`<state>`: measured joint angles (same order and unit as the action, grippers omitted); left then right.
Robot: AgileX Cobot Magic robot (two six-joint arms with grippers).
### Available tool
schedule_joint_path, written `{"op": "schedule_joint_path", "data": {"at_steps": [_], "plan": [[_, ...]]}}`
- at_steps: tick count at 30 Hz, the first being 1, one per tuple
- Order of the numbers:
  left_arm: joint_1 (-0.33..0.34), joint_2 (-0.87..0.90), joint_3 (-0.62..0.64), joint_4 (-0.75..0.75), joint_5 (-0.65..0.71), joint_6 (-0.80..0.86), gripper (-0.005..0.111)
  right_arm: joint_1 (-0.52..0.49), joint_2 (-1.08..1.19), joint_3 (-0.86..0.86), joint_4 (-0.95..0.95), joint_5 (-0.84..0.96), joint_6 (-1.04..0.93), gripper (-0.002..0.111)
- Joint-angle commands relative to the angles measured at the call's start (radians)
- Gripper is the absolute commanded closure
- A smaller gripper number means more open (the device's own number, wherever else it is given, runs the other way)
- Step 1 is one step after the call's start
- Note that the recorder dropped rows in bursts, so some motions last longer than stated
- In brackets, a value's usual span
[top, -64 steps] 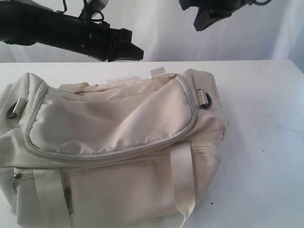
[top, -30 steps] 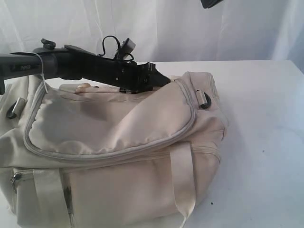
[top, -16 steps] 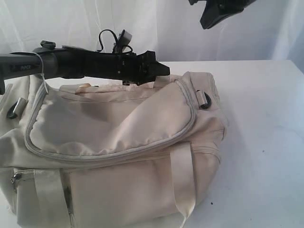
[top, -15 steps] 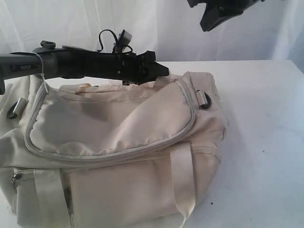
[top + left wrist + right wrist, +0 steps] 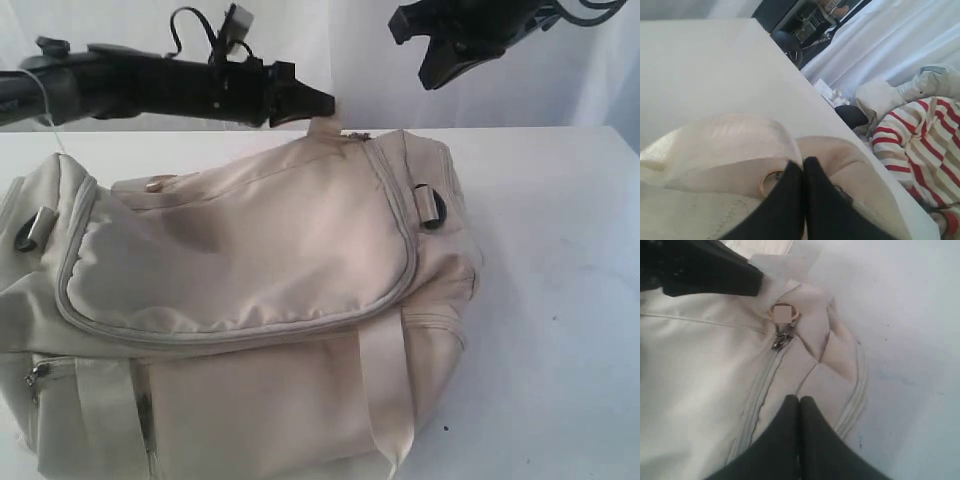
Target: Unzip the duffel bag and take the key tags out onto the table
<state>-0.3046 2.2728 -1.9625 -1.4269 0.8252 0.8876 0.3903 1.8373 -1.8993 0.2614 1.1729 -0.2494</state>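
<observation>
The cream duffel bag [image 5: 250,260] lies on the white table [image 5: 560,250] with its grey zipper [image 5: 405,260] closed around the top flap. My left gripper [image 5: 325,103] is shut on a cream fabric tab [image 5: 325,126] at the bag's top back edge and holds that edge up. In the left wrist view its jaws [image 5: 804,162] are pressed together against the webbing [image 5: 715,145], beside a metal ring [image 5: 771,181]. My right gripper [image 5: 432,78] hangs shut and empty above the bag's right end. Below it [image 5: 800,400] I see the zipper pull [image 5: 781,339]. The key tags are hidden.
A black ring [image 5: 433,212] sits on the bag's right end. A small zipped pocket [image 5: 38,372] is at the lower left. White curtains hang behind the table. Striped cloth [image 5: 925,140] lies beyond the table's far edge.
My left gripper closed on the tab and rose, drawing the bag's top back edge upward and smoothing the flap. My right gripper came further into view at the top right.
</observation>
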Motion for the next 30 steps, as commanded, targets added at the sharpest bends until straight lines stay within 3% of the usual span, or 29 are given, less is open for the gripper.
{"op": "schedule_joint_path", "data": {"at_steps": [1, 6, 15, 20, 26, 30], "plan": [[0.014, -0.076, -0.044, 0.011, 0.099, 0.01, 0.107, -0.003, 0.024, 0.005, 0.006, -0.066, -0.008, 0.108], [0.014, -0.091, -0.055, 0.046, 0.118, 0.01, 0.107, -0.003, 0.09, 0.005, 0.099, -0.11, -0.008, 0.102], [0.014, -0.091, -0.055, 0.055, 0.139, 0.01, 0.107, -0.003, 0.203, 0.005, 0.241, -0.203, -0.037, 0.048], [0.014, -0.091, -0.055, 0.061, 0.139, 0.01, 0.107, -0.003, 0.243, 0.005, 0.364, -0.202, -0.183, 0.047], [0.014, -0.091, -0.055, 0.061, 0.139, 0.01, 0.107, -0.003, 0.272, 0.005, 0.371, -0.283, -0.196, 0.048], [0.014, -0.091, -0.055, 0.061, 0.137, 0.01, 0.107, -0.003, 0.283, 0.005, 0.371, -0.3, -0.194, 0.064]]}}
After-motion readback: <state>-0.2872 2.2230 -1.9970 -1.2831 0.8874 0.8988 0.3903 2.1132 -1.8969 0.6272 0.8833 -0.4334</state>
